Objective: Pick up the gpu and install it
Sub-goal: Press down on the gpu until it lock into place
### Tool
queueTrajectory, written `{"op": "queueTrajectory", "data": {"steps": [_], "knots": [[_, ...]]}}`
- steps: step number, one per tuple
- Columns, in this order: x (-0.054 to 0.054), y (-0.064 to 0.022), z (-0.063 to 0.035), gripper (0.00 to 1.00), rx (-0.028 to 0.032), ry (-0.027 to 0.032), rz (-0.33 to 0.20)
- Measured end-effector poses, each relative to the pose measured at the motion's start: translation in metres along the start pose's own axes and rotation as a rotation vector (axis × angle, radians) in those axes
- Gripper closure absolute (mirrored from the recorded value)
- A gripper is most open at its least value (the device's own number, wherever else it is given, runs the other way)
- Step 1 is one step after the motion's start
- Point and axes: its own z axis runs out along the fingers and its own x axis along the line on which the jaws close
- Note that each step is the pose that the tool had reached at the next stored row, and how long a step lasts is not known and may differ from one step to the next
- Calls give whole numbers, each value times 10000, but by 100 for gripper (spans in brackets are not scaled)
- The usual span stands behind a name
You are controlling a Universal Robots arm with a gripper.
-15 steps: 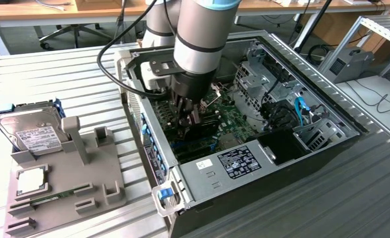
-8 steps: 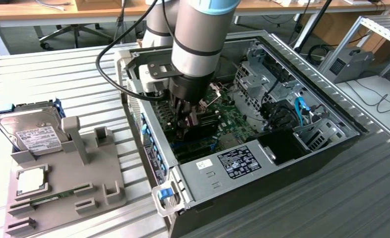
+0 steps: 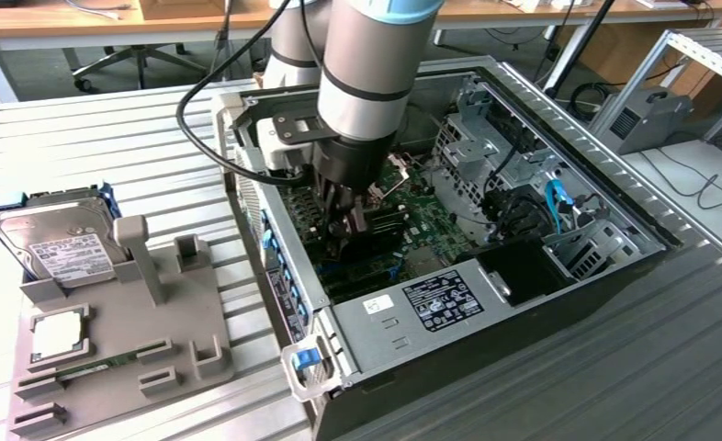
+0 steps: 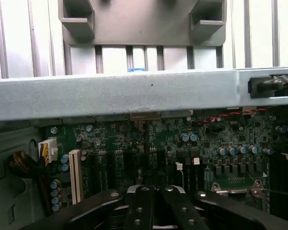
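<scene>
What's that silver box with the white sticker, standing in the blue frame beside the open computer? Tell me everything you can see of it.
The silver metal hard drive is a flat rectangular box with a white printed label on its face. It leans back, tilted rather than flat, inside a blue plastic frame that hugs its edges, at the far end of a grey moulded holder on the slatted table. It sits at the exterior view's left, apart from the open computer case.
</scene>
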Motion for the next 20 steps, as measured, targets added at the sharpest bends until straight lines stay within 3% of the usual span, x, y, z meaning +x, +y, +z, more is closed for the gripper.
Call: {"op": "queueTrajectory", "data": {"steps": [4, 7, 20], "knots": [[-4, 3, -111, 89, -5, 11, -1], [-6, -47, -118, 89, -7, 10, 0], [-27, -480, -155, 89, -69, -4, 1]]}}
